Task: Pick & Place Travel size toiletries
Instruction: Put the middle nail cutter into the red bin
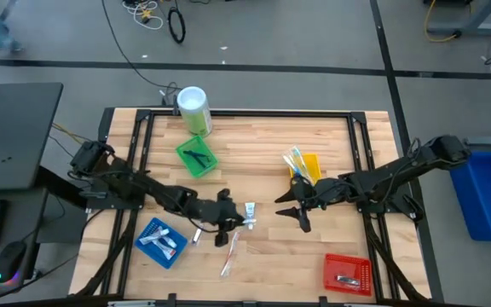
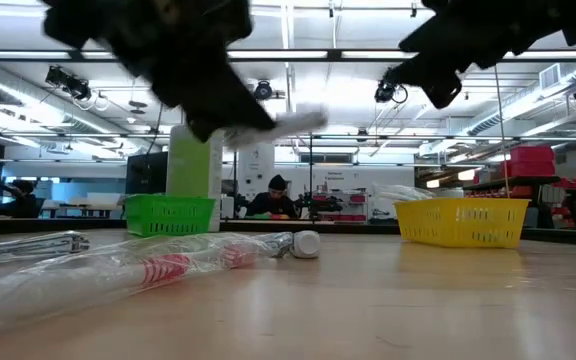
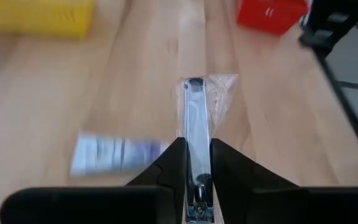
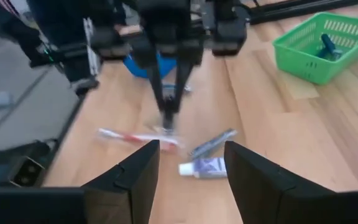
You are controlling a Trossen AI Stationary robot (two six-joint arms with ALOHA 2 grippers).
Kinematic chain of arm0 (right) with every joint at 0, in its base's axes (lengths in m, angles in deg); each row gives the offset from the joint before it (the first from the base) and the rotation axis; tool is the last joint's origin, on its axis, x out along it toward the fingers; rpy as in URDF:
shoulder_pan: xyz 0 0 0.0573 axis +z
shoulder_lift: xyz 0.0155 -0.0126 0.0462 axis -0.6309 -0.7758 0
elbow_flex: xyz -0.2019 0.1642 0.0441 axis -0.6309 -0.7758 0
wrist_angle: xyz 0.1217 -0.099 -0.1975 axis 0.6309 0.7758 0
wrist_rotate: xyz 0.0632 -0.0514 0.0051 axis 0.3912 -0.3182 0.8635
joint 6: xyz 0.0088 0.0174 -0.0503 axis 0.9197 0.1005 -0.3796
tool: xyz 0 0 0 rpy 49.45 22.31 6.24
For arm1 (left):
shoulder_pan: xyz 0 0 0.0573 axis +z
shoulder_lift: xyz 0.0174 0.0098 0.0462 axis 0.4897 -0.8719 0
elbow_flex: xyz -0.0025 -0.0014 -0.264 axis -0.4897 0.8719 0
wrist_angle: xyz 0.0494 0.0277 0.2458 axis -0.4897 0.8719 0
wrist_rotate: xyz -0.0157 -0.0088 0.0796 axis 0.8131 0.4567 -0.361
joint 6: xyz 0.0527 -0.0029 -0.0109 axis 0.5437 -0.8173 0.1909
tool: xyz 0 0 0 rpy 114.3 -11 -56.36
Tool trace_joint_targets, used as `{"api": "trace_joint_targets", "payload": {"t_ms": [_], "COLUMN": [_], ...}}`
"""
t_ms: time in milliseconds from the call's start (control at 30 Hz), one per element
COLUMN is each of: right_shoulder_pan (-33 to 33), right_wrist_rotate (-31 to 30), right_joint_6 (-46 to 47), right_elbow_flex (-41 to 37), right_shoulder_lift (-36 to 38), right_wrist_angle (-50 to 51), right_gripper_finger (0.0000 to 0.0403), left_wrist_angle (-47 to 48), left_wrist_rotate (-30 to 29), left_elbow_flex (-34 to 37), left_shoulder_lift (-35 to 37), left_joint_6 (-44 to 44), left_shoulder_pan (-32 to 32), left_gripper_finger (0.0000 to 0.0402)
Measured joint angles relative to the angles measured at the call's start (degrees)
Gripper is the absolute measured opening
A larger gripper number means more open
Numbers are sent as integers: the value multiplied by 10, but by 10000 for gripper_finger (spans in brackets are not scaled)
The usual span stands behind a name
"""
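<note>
My left gripper (image 1: 228,223) hovers over the table's middle, shut on a silvery metal nail clipper in a clear wrapper (image 3: 195,121). In the low view the nail clipper shows pale and blurred above the table. Lying on the wood below are a small white tube (image 1: 250,213), a red-and-white wrapped toothbrush (image 4: 135,137) and a slim grey-blue piece (image 4: 211,144). My right gripper (image 4: 191,155) hangs open to the right of these, above the table (image 1: 295,213), touching nothing. My left gripper pinches the wrapped nail clipper near one end (image 3: 196,163) between its two fingers (image 3: 174,163). The fingers slant down from the table's left and lie along the nail clipper, which sticks out ahead of them. The nail clipper is lifted clear of the table.
A blue tray (image 1: 160,241) with items sits near left, a green tray (image 1: 197,158) and a green canister with a white lid (image 1: 193,109) at the far side. The yellow tray (image 1: 307,165) stands behind my right gripper; a red tray (image 1: 348,273) is near right.
</note>
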Motion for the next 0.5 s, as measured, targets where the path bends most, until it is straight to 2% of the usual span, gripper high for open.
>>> {"api": "trace_joint_targets", "payload": {"t_ms": [167, 367, 500], "right_shoulder_pan": [0, 0, -13], "right_wrist_rotate": [-2, -32, -47], "right_joint_6": [-32, -113, -104], "right_elbow_flex": [0, 0, 0], "right_shoulder_lift": [-46, -98, -117], "right_wrist_angle": [-18, -121, -146], "right_gripper_finger": [198, 228, 242], "left_wrist_angle": [9, 9, 8], "left_wrist_rotate": [4, 3, -2], "left_elbow_flex": [-43, -64, -68], "left_shoulder_lift": [0, 0, 0], "left_joint_6": [45, 53, 60], "left_shoulder_pan": [30, 54, 62], "left_gripper_finger": [57, 67, 62]}}
